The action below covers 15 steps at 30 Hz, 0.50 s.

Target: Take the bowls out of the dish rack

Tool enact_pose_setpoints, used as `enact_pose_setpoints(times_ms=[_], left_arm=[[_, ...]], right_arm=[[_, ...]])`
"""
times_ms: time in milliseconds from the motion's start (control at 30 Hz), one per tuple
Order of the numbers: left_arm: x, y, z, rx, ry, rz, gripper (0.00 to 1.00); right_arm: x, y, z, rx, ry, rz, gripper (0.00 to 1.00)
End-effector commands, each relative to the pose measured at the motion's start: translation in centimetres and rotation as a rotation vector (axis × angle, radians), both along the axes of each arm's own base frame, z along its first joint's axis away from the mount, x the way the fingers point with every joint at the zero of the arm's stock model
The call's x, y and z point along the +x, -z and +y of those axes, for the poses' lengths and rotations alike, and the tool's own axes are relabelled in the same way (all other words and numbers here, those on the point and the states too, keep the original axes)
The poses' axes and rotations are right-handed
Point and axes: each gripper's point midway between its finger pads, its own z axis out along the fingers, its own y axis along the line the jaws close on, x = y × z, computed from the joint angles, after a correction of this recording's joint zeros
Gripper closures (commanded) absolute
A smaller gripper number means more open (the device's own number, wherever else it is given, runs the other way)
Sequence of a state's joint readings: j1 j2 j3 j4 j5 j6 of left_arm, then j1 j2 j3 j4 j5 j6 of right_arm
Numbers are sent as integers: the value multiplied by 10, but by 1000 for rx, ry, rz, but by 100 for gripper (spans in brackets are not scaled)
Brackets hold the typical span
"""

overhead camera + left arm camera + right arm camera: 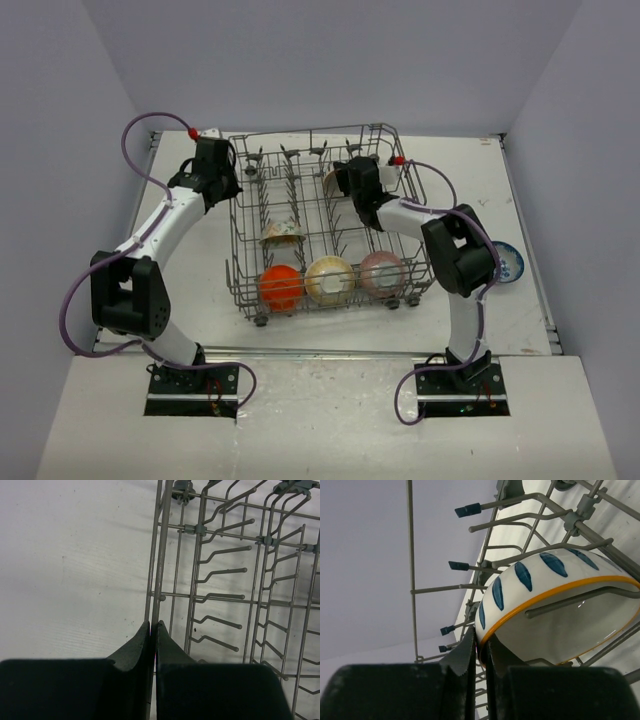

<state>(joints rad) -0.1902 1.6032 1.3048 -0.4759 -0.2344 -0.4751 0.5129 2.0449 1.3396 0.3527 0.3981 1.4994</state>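
Observation:
The grey wire dish rack [240, 230] stands mid-table. In its front row sit an orange bowl [280, 286], a cream-yellow bowl [329, 279] and a pink bowl [381, 272]; a whitish floral bowl [283, 233] sits behind them. My right gripper [480, 642] is shut on the rim of a white bowl with blue leaf marks and a yellow rim [555, 610], still among the rack's tines at the back [333, 181]. My left gripper [153, 626] is shut on the rack's left rim wire [155, 565]. A blue-and-white patterned bowl [507, 262] lies on the table to the right.
White table [190, 270] bounded by grey walls at left, back and right. The rack's upright tines [220, 575] stand close around my right gripper. Purple cables loop from both arms.

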Motion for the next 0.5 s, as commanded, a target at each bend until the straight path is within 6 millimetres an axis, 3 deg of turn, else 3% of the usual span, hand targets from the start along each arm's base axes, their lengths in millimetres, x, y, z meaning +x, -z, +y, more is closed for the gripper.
enact_pose_setpoints(times_ms=[0, 233, 267, 333, 367, 400, 433, 467], left_arm=[[2, 19, 18, 28, -57, 39, 100], [3, 28, 17, 17, -62, 66, 100], [3, 31, 17, 14, -62, 74, 100], [4, 31, 17, 12, -64, 75, 100], [4, 32, 17, 10, -67, 78, 100], [3, 34, 17, 10, -66, 84, 100], [4, 34, 17, 10, -68, 83, 100], [3, 36, 16, 7, -71, 89, 100]], right_arm=[[8, -21, -2, 36, 5, -98, 100], [-13, -45, 0, 209, -76, -279, 100], [-17, -60, -1, 259, -98, -365, 100], [-20, -57, 5, 308, -173, -431, 100], [-24, -90, 5, 368, -214, -577, 100], [-26, -96, 8, 386, -252, -629, 100], [-27, -85, 15, 395, -314, -643, 100], [-29, -104, 14, 420, -335, -728, 100]])
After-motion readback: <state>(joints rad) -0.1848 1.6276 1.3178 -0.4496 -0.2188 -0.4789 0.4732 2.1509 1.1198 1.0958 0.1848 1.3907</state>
